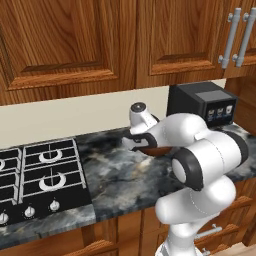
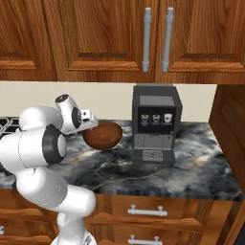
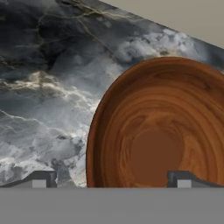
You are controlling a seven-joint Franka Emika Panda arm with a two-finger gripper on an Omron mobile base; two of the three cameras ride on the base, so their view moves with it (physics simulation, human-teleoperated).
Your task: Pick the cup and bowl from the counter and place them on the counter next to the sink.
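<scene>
End effector [image 3: 111, 179] wide, empty, straddling near rim of bowl [image 3: 162, 131] at lower right of hand view; risks nudging bowl along bench [image 3: 48, 87] if closing off-centre.

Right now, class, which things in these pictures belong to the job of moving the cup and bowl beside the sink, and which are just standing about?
Part of the job:
- bowl, empty, on the counter
- gripper, open, right above the bowl's rim

Just standing about:
- coffee machine, to the right of the bowl
- gas stove
- wall cabinets
</scene>
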